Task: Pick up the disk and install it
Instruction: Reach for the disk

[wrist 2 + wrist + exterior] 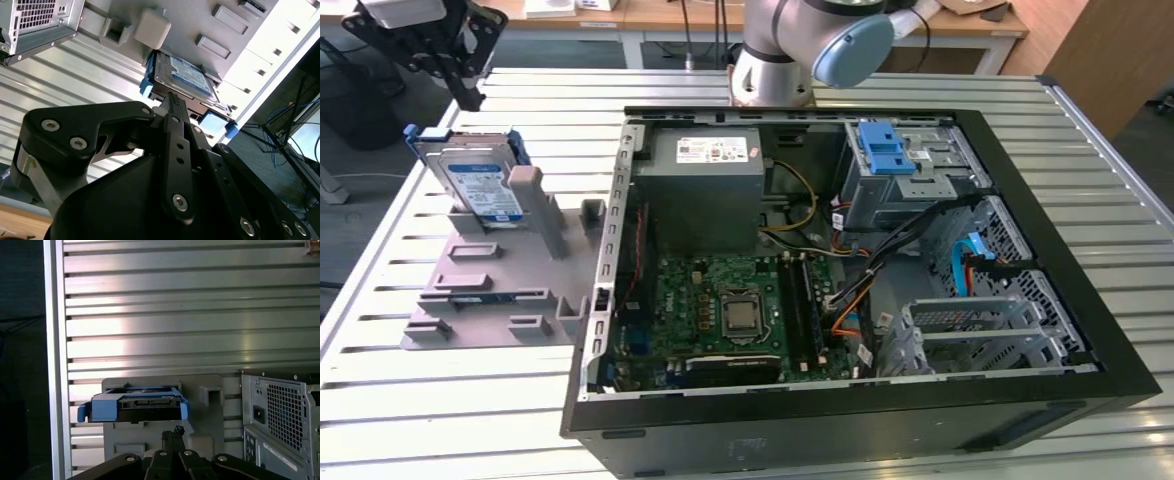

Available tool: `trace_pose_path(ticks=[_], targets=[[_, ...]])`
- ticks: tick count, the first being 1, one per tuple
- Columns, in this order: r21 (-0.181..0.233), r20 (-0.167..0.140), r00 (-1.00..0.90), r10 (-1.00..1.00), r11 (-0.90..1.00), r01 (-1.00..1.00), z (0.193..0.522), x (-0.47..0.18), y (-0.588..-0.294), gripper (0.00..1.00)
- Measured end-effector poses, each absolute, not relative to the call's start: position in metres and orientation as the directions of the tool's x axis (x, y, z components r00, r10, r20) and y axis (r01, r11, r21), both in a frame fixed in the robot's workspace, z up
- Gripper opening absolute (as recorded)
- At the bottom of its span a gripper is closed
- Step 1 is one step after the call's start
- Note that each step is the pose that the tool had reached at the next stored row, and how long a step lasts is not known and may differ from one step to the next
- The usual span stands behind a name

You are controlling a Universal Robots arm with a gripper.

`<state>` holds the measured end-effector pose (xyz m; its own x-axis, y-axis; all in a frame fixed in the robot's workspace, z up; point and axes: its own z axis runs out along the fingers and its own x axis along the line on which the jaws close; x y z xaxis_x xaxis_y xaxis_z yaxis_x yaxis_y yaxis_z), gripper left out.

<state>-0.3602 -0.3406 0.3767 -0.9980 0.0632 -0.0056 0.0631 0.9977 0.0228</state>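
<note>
The disk [478, 185] stands on edge in a grey plastic holder [480, 295] on the slatted table, at the exterior view's left of the open computer case [854, 425]. It is silver with a blue-and-white label and a blue bracket. My gripper [470, 98] hangs above and behind the disk, apart from it, with nothing in it. In both wrist views the two black fingers lie together, shut, with the gripper [171, 97] [172, 431] pointing toward the disk [185, 75] [135, 405]. The disk's connector edge faces the first wrist view.
Inside the case a grey drive cage with a blue latch [901, 165] sits at the far right corner, beside the grey power-supply box [707, 180]. The motherboard [734, 310] and loose cables lie below. The case's rear panel [285, 415] [35, 20] stands close to the holder.
</note>
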Motion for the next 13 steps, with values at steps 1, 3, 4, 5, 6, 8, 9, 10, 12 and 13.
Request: trace_pose_path(ticks=[1, 3, 4, 5, 6, 8, 9, 10, 12, 13], targets=[[0.023, -0.006, -0.998, 0.063, 0.998, 0.063, 0.377, -0.361, -0.341, 0.11], [0.023, -0.006, -0.998, 0.063, 0.998, 0.063, 0.376, -0.364, -0.340, 0.11], [0.023, -0.005, -0.998, 0.063, 0.998, 0.063, 0.376, -0.365, -0.340, 0.11], [0.023, -0.006, -0.998, 0.063, 0.998, 0.063, 0.376, -0.366, -0.340, 0.11], [0.023, -0.006, -0.998, 0.063, 0.998, 0.063, 0.376, -0.368, -0.340, 0.11], [0.023, -0.006, -0.998, 0.063, 0.998, 0.063, 0.376, -0.370, -0.340, 0.11], [0.023, -0.006, -0.998, 0.063, 0.998, 0.063, 0.376, -0.372, -0.340, 0.11], [0.023, -0.006, -0.998, 0.063, 0.998, 0.063, 0.376, -0.373, -0.340, 0.11], [0.023, -0.006, -0.998, 0.063, 0.998, 0.063, 0.375, -0.376, -0.340, 0.11], [0.023, -0.006, -0.998, 0.063, 0.998, 0.063, 0.375, -0.377, -0.340, 0.11]])
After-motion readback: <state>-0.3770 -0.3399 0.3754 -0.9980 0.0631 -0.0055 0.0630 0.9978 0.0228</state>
